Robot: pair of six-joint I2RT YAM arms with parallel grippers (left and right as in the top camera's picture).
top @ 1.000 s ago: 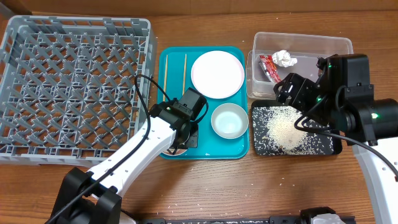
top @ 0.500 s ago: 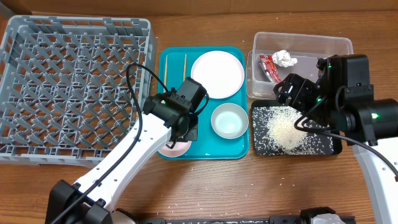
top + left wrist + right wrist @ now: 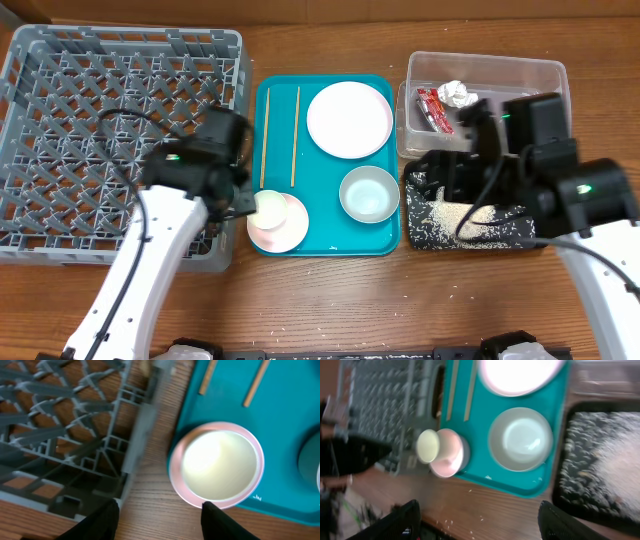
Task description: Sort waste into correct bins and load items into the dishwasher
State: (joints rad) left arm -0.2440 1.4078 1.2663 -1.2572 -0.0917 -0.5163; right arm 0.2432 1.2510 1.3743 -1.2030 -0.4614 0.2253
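Note:
The pink bowl sits on the teal tray's front-left corner with the small white cup inside it. My left gripper hangs open just left of it, over the dishwasher rack edge. In the left wrist view the cup fills the pink bowl, and the left gripper is empty above bare wood. The chopsticks, plate and grey-green bowl lie on the tray. My right gripper is open and empty over the black tray of rice. The wrapper and tissue lie in the clear tub.
The teal tray lies between rack and bins. In the right wrist view, the right gripper looks down on the grey-green bowl, pink bowl, cup and black tray. Loose rice grains dot the front table edge.
My left gripper has opened and swung left off the pink bowl toward the rack; the cup now shows in the bowl. The right arm has shifted left over the black tray, blurred.

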